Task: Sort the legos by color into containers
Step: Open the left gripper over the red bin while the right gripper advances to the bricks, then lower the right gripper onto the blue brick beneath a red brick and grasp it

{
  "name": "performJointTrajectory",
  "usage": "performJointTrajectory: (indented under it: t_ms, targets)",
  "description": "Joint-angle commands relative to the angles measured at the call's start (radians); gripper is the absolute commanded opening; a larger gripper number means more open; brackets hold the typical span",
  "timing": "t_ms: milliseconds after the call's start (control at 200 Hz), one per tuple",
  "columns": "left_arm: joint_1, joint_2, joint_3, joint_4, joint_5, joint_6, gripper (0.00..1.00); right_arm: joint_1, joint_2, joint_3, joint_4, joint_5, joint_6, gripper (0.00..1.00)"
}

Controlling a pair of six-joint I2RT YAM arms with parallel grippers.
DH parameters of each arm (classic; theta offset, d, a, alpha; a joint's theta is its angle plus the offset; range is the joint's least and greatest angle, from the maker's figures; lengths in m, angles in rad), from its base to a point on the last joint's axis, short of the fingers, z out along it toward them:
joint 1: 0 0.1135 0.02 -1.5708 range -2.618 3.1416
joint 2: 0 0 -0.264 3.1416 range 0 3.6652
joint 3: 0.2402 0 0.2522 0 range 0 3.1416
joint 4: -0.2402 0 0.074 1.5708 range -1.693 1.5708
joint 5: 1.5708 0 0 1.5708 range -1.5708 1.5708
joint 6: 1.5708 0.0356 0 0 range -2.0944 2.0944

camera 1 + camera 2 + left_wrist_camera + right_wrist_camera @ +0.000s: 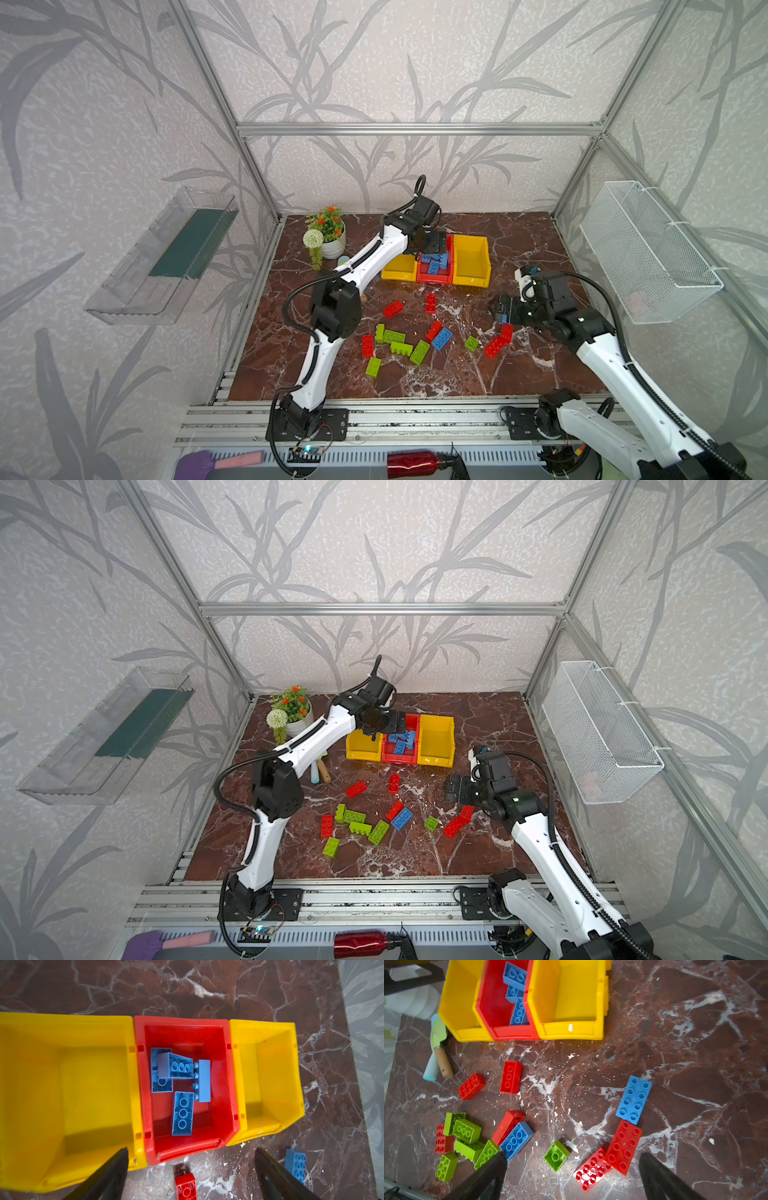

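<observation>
Marble tabletop [519, 374]; red bin [180, 1020] (blue legos [182, 1113]).

**Robot test cell, dressed as a room corner**

Looks like a lab rig, not a lived-in room. Boxed in by a bare aluminium frame [415, 129] holding flat panels of leaf-print wallpaper [415, 75]. Floored with a marble-look board [519, 365] ending at a slotted metal rail [415, 417]. Bolted to the rail: two white-and-black robot arms, left arm [332, 311] and right arm [606, 357], trailing black cables [286, 307]. Fronted by a small lit circuit board [307, 451] with loose wires. Furnished with props: a small potted plant [328, 228], a clear tray [137, 282] and a wire basket [652, 257] hung on the side walls, loose toy bricks [394, 336] and a row of plastic bins [471, 280].
</observation>
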Motion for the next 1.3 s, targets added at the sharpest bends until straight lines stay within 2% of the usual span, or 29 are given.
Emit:
performJointTrajectory:
  t_ms: [0,175,330,485,665,850,1294]
  targets:
    - [-0.002,-0.268,-0.287,0.156,-0.06,-0.023,0.95,0.117,0.003,-0.018,0.004,0.025,0.018,0.99]
    - [-0.005,-0.597,-0.74,0.236,-0.116,-0.075,0.95,0.302,0.097,-0.043,0.052,0.054,0.004,1.0]
    - [-0.013,-0.881,-1.051,0.256,-0.142,-0.123,0.95,0.361,0.223,-0.02,0.074,0.025,-0.06,1.0]
    - [-0.022,-1.152,-1.247,0.214,-0.165,-0.166,0.95,0.375,0.308,0.0,0.113,0.008,-0.11,0.99]
    - [-0.023,-1.404,-1.359,0.136,-0.179,-0.191,0.98,0.409,0.405,0.045,0.137,-0.001,-0.15,0.99]
    - [-0.024,-1.507,-1.434,0.168,-0.155,-0.23,0.98,0.442,0.531,0.111,0.112,-0.009,-0.196,1.0]
    - [-0.024,-1.492,-1.456,0.185,-0.147,-0.226,0.98,0.48,0.71,0.166,0.11,0.019,-0.273,0.93]
